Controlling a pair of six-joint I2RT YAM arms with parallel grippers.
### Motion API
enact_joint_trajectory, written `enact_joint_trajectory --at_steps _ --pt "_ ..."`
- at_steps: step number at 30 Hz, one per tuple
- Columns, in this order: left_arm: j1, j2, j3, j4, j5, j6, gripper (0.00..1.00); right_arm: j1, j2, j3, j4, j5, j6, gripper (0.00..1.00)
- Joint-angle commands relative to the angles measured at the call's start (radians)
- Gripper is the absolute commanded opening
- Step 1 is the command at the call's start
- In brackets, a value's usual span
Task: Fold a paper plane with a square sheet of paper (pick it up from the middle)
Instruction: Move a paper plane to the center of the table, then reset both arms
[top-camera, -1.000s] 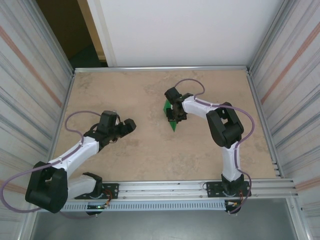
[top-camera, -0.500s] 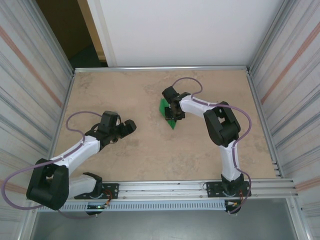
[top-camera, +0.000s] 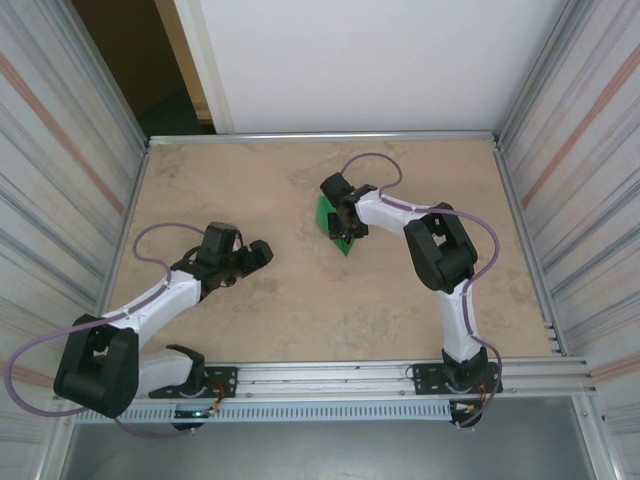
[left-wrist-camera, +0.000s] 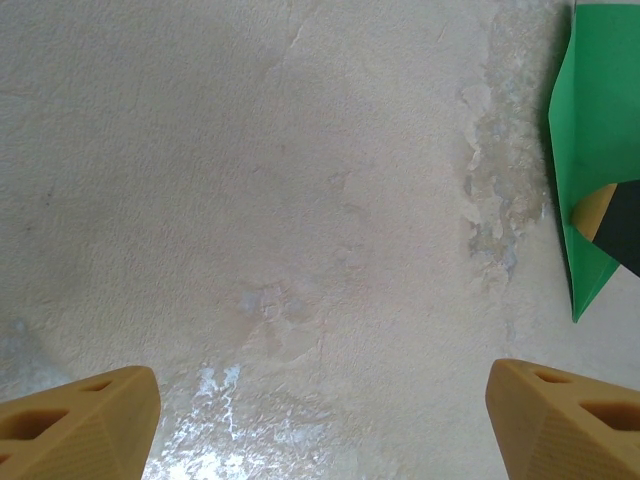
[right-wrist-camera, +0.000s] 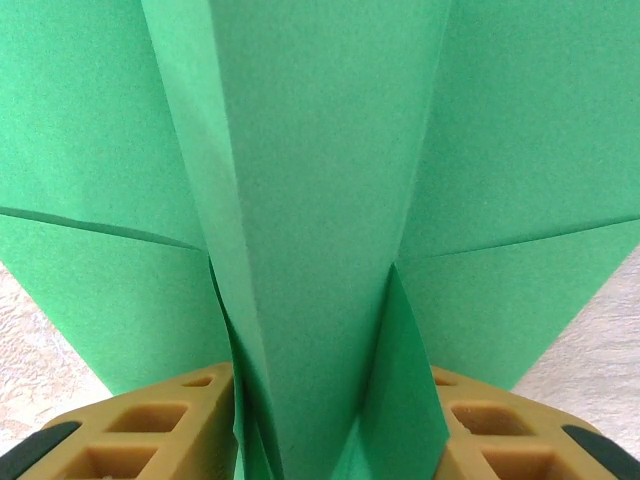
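The paper plane (top-camera: 323, 215) lies near the middle of the table (top-camera: 230, 180), slightly toward the far side. Its pointed nose aims at the near edge, and the right arm bends across to reach it. The right gripper (right-wrist-camera: 330, 400) comes at it from above. In the wrist view its two tan fingers (right-wrist-camera: 150, 440) flank the raised centre fold, one on each side, while the wings spread flat to left and right and creases run out toward the paper's edges. That straddle makes sense for a dart: the keel is probably the one part stiff enough to be taken hold of or pressed sharp without crumpling the wings. The jaws stand part-way apart with the fold filling the gap between them. The close view does not show whether the pads are pinching the paper or merely resting beside it, so whether there is a grip cannot be told. The left gripper (top-camera: 258, 252) sits well apart on the left half of the table, low over bare surface, its jaws wide and holding nothing. Its camera catches the plane's green wing and nose at the right edge of its view. It seems parked there to leave the right arm room while being near enough to help. Judged from the shape, the folding looks nearly or wholly done.
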Motion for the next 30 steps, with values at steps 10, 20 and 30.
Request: enact_joint_trajectory --at_steps 10,20,30 --pt "0.008 -0.041 0.047 -0.061 -0.033 0.040 0.85 -0.027 -0.135 0.034 -0.078 -0.032 0.029 0.54" --pt "0.016 -0.115 0.156 -0.197 -0.157 0.122 0.87 -0.089 -0.412 -0.057 -0.051 0.051 0.004 0.65" --pt "0.055 -0.323 0.031 -0.115 -0.710 0.282 0.97 -0.431 -0.948 -0.654 0.325 0.304 -0.090 0.99"
